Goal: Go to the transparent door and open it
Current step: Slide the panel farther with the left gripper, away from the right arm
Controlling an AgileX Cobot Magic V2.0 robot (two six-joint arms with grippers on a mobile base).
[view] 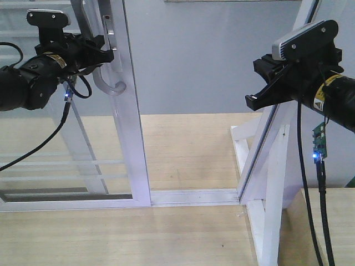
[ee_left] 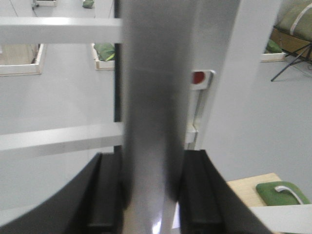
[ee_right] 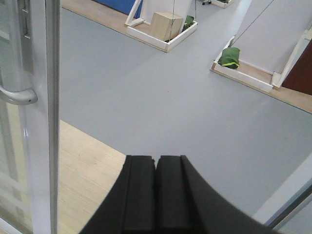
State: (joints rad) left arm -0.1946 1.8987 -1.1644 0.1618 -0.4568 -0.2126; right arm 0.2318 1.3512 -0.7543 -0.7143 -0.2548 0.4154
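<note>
The transparent door point(view: 132, 138) stands at the left, a glass panel in a white frame with thin white bars. Its curved silver-grey handle point(view: 107, 86) sits on the frame's edge. My left gripper point(view: 101, 55) is shut on the handle's lower part. In the left wrist view the handle point(ee_left: 153, 87) fills the gap between the black fingers of the left gripper point(ee_left: 152, 158). My right gripper point(view: 254, 98) is shut and empty, held in the air near the right frame post. The right wrist view shows its jaws point(ee_right: 156, 163) together, with the door point(ee_right: 41, 122) and handle point(ee_right: 17, 95) at far left.
A white fixed frame post point(view: 269, 172) with a slanted brace stands at the right. A white floor track point(view: 194, 197) runs between the door and the post. There is an open gap between them, with wooden floor, then grey floor beyond. A cardboard box point(ee_right: 165, 24) sits far off.
</note>
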